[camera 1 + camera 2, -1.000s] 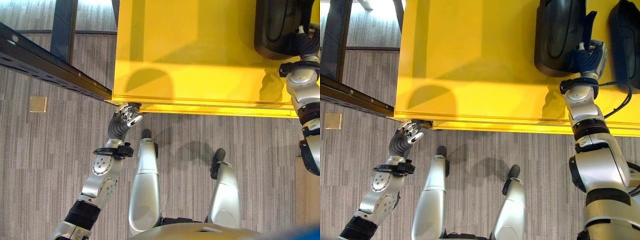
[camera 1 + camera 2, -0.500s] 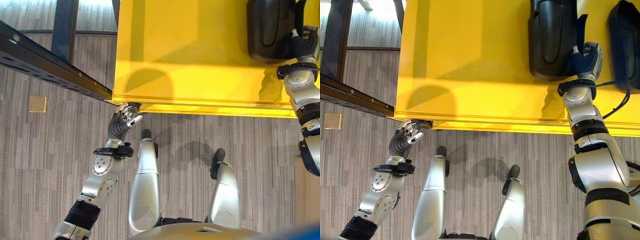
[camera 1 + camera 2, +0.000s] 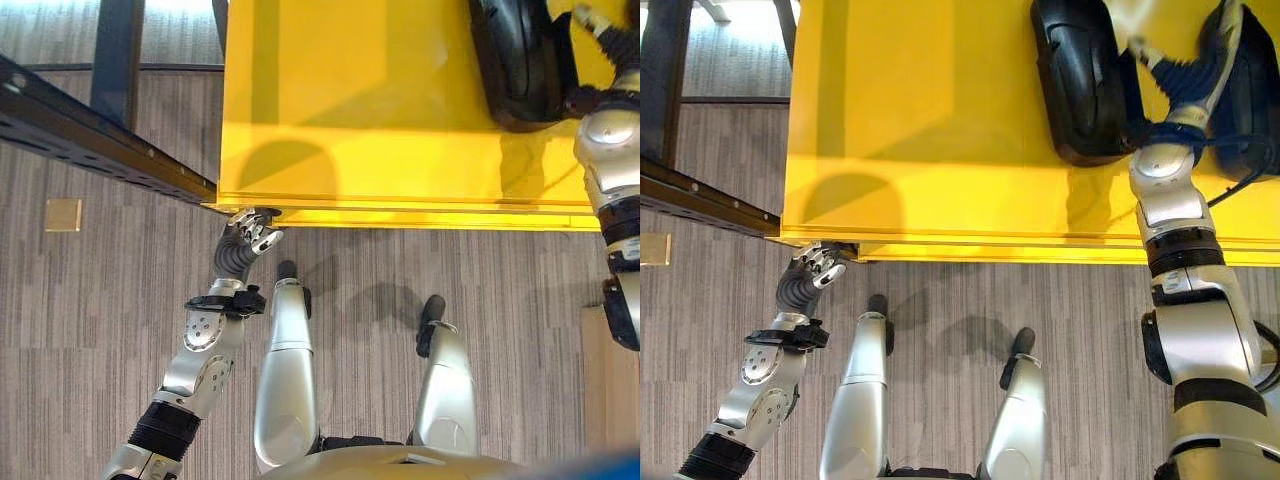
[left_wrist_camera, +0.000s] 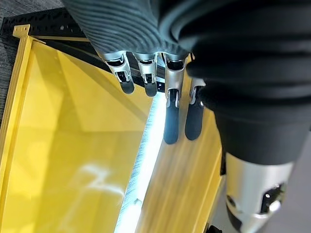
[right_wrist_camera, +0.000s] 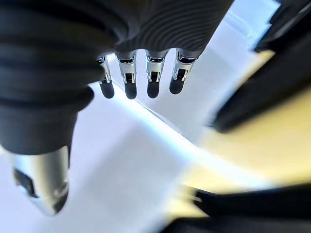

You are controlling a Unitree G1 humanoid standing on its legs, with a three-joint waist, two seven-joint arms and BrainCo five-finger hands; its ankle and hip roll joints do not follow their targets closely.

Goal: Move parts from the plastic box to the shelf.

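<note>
A large yellow plastic box (image 3: 380,110) takes up the upper part of both eye views. Inside it, at the far right, lies a black moulded part (image 3: 1080,80), with a second black part (image 3: 1255,90) beside it. My right hand (image 3: 1185,75) is inside the box between the two parts, raised above the box floor, with straight fingers (image 5: 129,80) that hold nothing. My left hand (image 3: 248,232) rests at the box's near left corner, just under the rim. Its fingers (image 4: 170,116) are relaxed and empty.
A dark perforated metal shelf beam (image 3: 100,150) runs from the left edge to the box's near left corner. A small tan square (image 3: 62,214) lies on the grey carpet to the left. A pale wooden surface (image 3: 610,390) shows at the right edge.
My right hand has risen and moved further into the box. The black part beside it has shifted to the left. The left hand stays at the corner. The camera has shifted slightly.
</note>
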